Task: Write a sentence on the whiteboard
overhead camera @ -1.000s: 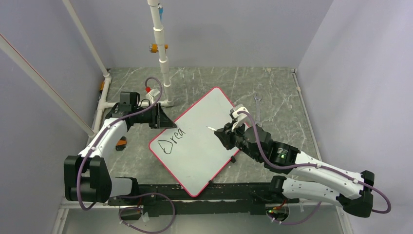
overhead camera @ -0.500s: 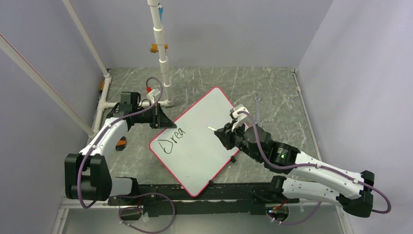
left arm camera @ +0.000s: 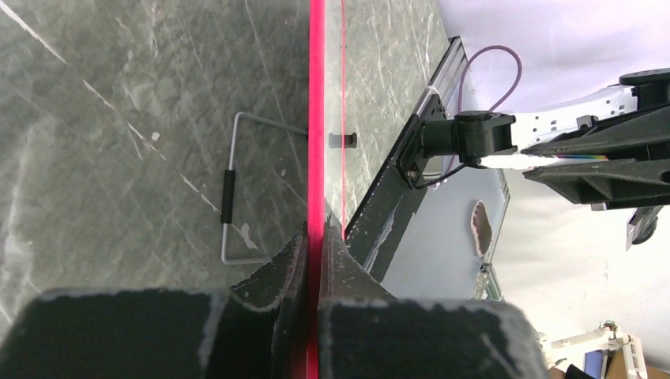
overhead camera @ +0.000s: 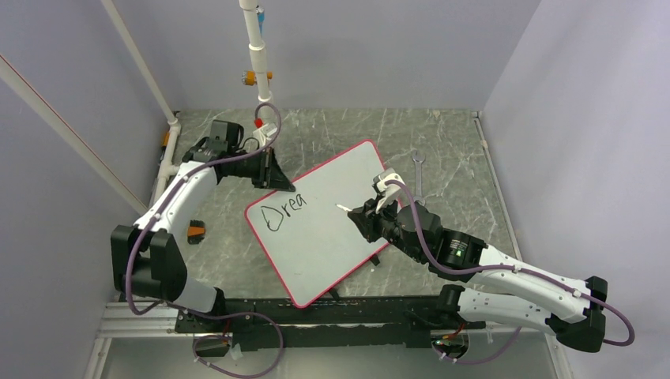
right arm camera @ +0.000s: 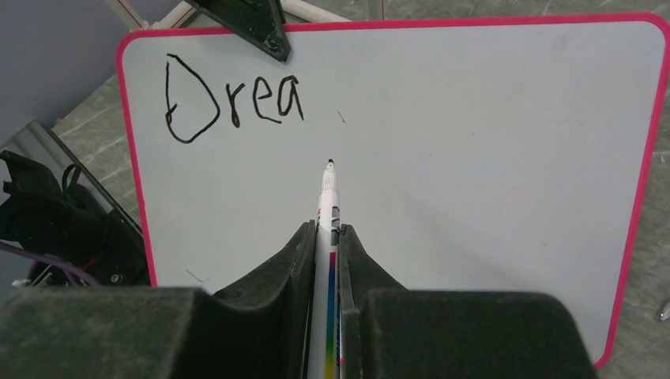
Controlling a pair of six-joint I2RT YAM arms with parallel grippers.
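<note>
The whiteboard [overhead camera: 328, 237] with its red rim lies at an angle in the middle of the table. Black lettering "Drea" [overhead camera: 284, 215], the only part of the sentence that shows, sits near its upper left corner, and reads plainly in the right wrist view as "Drea" [right arm camera: 234, 107]. My left gripper [overhead camera: 278, 184] is shut on the board's far left edge; in the left wrist view the rim [left arm camera: 317, 110] runs straight between the closed left gripper [left arm camera: 317, 237]. My right gripper [right arm camera: 326, 234] is shut on a white marker [right arm camera: 328, 197], whose tip points at the bare whiteboard [right arm camera: 490, 158] right of the lettering. Whether it touches, I cannot tell.
A white pipe frame [overhead camera: 260, 71] stands at the back left. A wrench [overhead camera: 418, 170] lies right of the board and a small orange item [overhead camera: 195, 230] left of it. A bent wire piece [left arm camera: 229, 197] lies beside the board's rim. A black rail [overhead camera: 261, 304] runs along the near edge.
My left gripper closed on the board's edge, and the arm moved toward the back. The board swung with it, its lettered corner shifting up and right. The right arm stayed put.
</note>
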